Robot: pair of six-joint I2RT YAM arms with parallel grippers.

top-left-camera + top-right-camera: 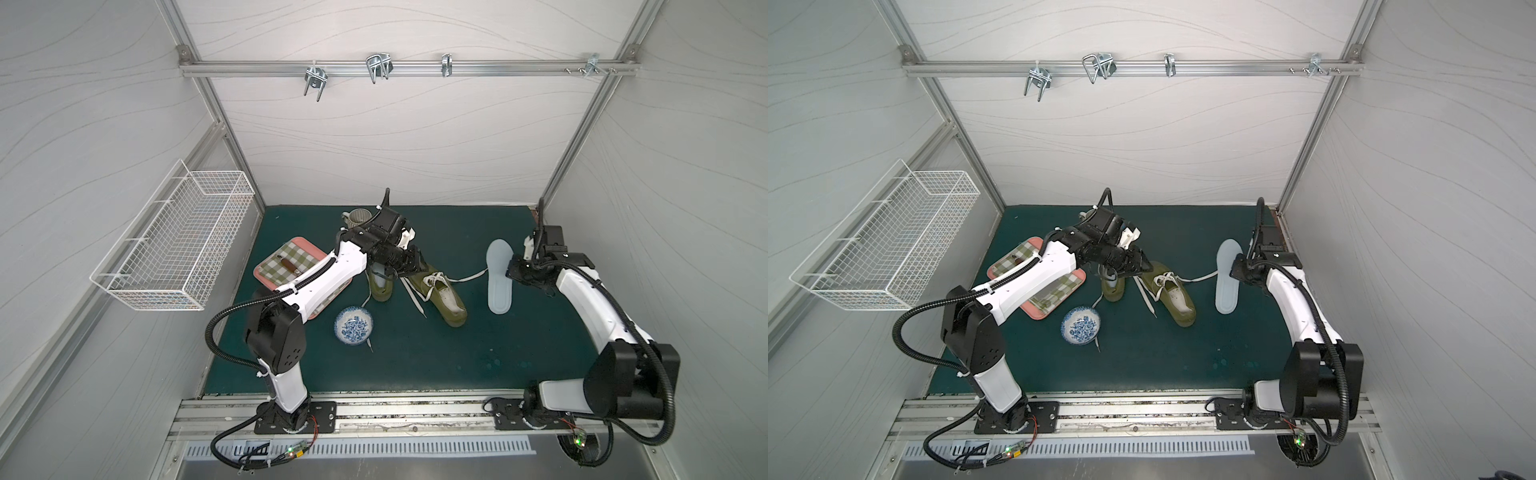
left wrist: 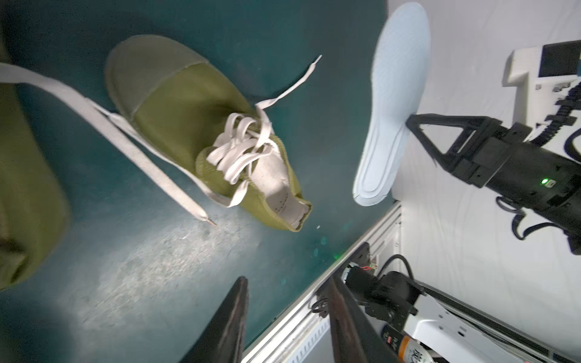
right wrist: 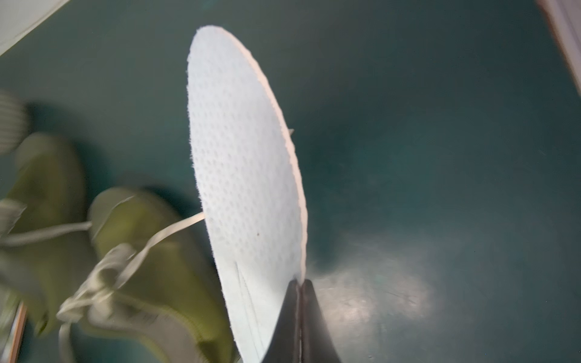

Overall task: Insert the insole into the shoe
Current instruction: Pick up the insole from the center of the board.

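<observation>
Step in hand: carrying the insole (image 1: 498, 276) to the laced shoe (image 1: 442, 297), by judgement.
Right gripper (image 3: 298, 283): pinched tight on one long edge of the insole, about mid-length.
Insole position: just beside the laced shoe, apparently raised off the mat (image 1: 415, 353).
Left gripper (image 2: 287, 283): jaws part-way apart, holding nothing, near the laced shoe's toe end.
Recommended: tilt the insole's toe end down into the shoe's opening; brace the shoe's heel.
Risk: the loose lace (image 1: 469, 276) reaching from the shoe towards the insole may snag it; the edge pinch may let the insole pivot.

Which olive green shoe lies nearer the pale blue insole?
The olive canvas shoe showing its white lining; the other olive shoe lies farther from the pale blue insole.
</observation>
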